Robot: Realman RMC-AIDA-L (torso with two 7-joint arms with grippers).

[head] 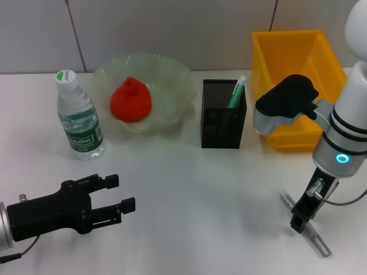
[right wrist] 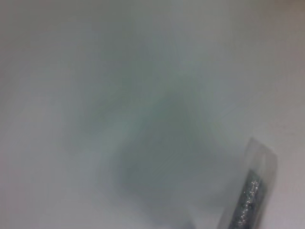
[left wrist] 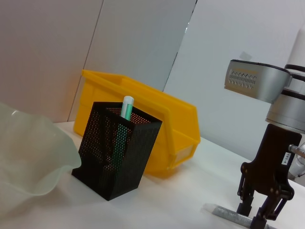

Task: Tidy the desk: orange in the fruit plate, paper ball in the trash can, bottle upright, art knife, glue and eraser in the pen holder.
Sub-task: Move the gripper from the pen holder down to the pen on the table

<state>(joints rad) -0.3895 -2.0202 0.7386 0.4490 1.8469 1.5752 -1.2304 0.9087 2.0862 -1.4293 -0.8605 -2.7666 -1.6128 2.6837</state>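
Right gripper (head: 302, 219) down on the desk (head: 195, 200), straddling the grey knife (head: 307, 232); still open around it; whether it's closing, can't tell.

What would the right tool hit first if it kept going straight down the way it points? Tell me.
The right tool points down at the desk, right over the grey art knife lying flat there. It would probably meet the knife first, then the desk under it; whether it already touches is unclear.
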